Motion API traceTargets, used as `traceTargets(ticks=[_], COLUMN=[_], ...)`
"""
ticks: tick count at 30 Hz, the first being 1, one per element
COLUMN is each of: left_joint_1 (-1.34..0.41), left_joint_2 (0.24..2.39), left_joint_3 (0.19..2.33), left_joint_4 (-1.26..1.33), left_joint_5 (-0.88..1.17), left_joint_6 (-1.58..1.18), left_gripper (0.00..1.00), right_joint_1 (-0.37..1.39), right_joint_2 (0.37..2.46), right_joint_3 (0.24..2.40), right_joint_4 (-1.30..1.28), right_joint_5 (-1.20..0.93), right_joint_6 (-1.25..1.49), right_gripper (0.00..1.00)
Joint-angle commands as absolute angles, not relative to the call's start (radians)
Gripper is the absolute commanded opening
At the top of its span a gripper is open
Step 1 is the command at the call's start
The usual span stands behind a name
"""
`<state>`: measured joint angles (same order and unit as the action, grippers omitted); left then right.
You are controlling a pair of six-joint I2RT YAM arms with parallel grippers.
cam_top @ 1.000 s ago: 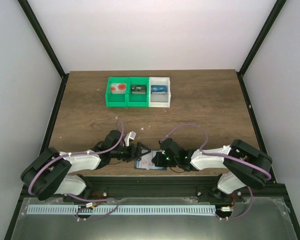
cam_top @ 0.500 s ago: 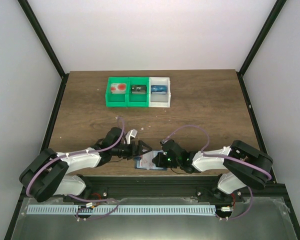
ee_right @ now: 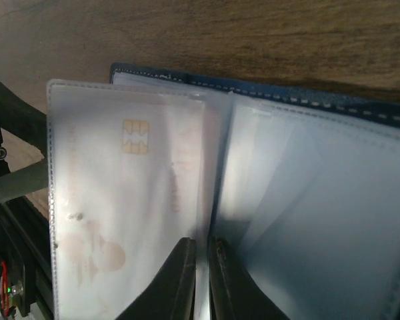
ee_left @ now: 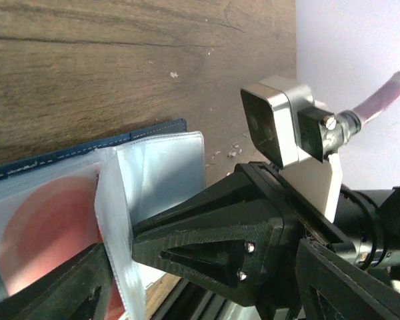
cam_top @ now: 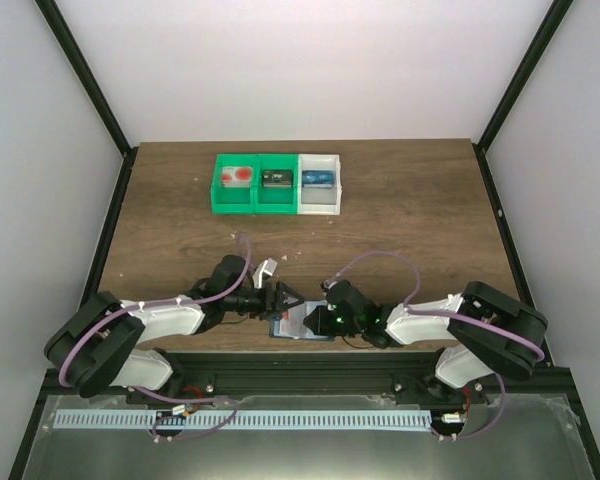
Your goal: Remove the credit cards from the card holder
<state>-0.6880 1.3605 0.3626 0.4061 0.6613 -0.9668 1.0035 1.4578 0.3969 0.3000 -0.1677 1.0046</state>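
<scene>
Dark wood-grain table, plain white walls (black corner posts), even light.

Open card holder, cards seemingly sleeved

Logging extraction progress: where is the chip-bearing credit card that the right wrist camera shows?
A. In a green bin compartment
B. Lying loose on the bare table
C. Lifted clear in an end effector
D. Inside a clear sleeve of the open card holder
D: the credit card lies behind the stitched clear plastic of the open card holder, not yet pulled out.
</scene>
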Motion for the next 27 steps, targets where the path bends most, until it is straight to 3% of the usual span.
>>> traceTargets(ticks=[1, 17, 27], left_joint_1=[-0.687, -0.781, -0.788], left_joint_2=[1.367, 1.457, 1.436], left_joint_3=[0.371, 0.374, 0.386], left_joint_4=[0.414, 0.678, 0.603], left_joint_5=[0.679, 0.725, 0.682], left_joint_6=[-0.94, -1.082, -1.037], left_gripper=[0.72, 0.39, 0.37], right_joint_1=[1.009, 1.009, 1.009], right_joint_2=[1.422, 1.11, 0.873], right_joint_3=[0.361, 0.269, 0.234], right_joint_4=[0.332, 0.202, 0.06], right_joint_5=[-0.182, -0.01, 0.042], right_joint_6=[0.991, 1.027, 1.031], right_gripper=[0.1, 0.12, 0.15])
